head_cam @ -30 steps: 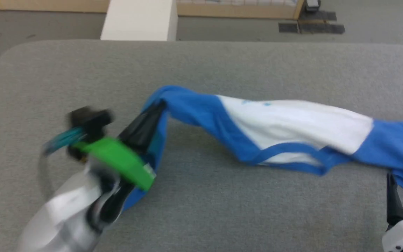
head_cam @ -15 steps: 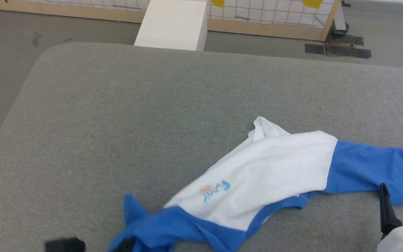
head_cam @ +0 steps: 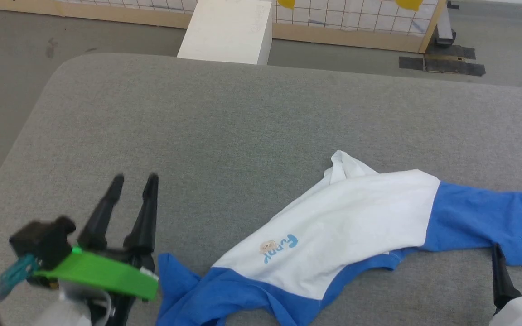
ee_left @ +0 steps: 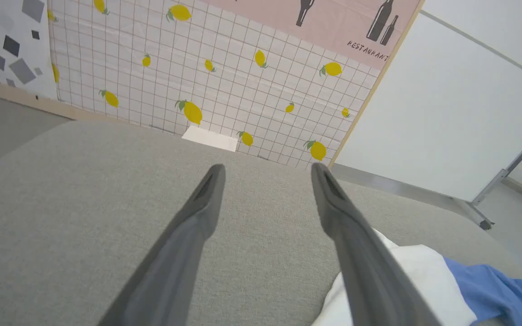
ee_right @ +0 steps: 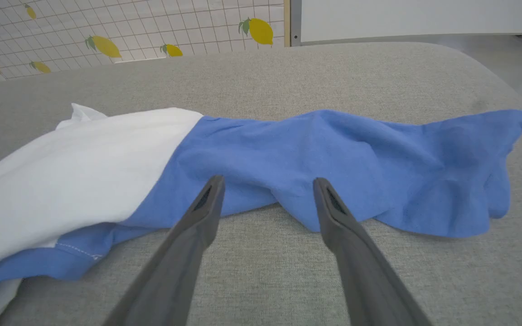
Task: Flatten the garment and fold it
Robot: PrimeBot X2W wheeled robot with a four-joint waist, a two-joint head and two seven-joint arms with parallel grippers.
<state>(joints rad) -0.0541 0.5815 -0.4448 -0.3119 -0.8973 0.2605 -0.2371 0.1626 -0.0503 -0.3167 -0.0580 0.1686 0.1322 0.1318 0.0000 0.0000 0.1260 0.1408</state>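
Observation:
The garment [head_cam: 351, 231], white in the body with royal-blue sleeves, lies rumpled across the near right of the grey table [head_cam: 224, 131]. One blue sleeve bunches at the lower middle, the other runs off to the right. My left gripper [head_cam: 134, 183] stands open at the lower left, just left of the near sleeve, with nothing between its fingers [ee_left: 200, 217]. My right gripper [head_cam: 517, 256] is open at the lower right, its tips at the near edge of the right sleeve [ee_right: 347, 158]. The right wrist view shows the gap between its fingers empty, the sleeve just beyond.
A white box [head_cam: 227, 31] stands on the floor beyond the table's far edge. Behind it runs a tiled wall panel with lemon prints [ee_left: 206, 81] on a wooden frame. The table's left half is bare grey fabric, with a rounded far-left corner [head_cam: 68, 65].
My left gripper has let go of the blue sleeve, opened, and now stands to its left. The garment has dropped onto the table. The head camera has tilted since the earliest frame.

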